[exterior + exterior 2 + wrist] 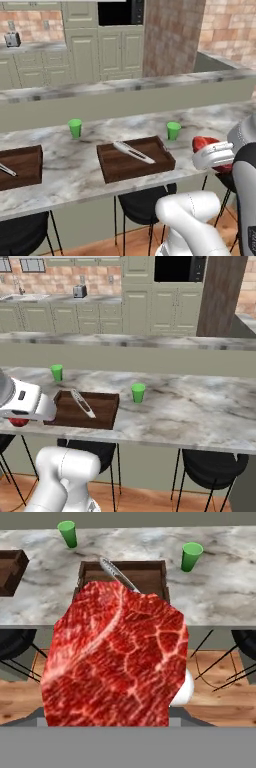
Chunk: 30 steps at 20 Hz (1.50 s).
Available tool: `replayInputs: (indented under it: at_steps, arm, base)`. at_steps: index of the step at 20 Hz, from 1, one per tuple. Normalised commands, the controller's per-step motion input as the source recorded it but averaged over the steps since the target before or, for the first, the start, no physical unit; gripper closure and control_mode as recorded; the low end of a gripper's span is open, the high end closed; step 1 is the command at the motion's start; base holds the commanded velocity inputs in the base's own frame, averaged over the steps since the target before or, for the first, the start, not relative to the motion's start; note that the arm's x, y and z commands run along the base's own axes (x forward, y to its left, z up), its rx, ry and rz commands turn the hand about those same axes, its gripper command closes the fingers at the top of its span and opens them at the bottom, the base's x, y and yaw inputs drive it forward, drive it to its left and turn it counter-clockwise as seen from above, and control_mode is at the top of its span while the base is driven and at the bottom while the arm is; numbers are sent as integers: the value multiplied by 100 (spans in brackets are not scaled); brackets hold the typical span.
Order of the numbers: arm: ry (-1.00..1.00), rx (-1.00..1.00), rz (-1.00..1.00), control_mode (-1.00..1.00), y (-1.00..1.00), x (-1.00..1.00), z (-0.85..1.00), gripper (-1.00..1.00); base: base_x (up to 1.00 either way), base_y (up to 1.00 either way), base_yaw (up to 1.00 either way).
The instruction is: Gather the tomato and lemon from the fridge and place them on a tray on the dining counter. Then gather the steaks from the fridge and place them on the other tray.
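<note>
One steak (117, 657) covers the gripper's fingertips completely in the hand view, so I judge the grip from the meat hanging there: clenched on it, held just short of the dining counter's (75, 170) near edge. Two brown trays sit on top, the nearer tray (135, 159) whole, the other tray (21, 165) cut off. Two green cups (75, 128) stand behind them.

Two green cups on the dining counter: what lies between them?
In the left base view, bare marble between the green cups; the tray with tongs sits nearer the counter's edge.
</note>
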Motion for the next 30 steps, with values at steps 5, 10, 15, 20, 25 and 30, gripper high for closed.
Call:
replayInputs:
  at_steps: [5,10,15,20,25,30]
  arm:
    - [0,0,0,100,0,0,0,100]
    - [2,13,1,-100,0,95,0,100]
    - [7,6,1,-100,3,91,-15,100]
    - [3,-6,0,-100,16,55,-58,100]
    - [0,-10,-3,-100,3,27,-54,100]
    - [3,-1,-5,-100,-5,33,-26,100]
  base:
    - [97,-5,1]
    - [0,0,0]
    - [0,0,0]
    - [0,0,0]
    - [0,0,0]
    - [0,0,0]
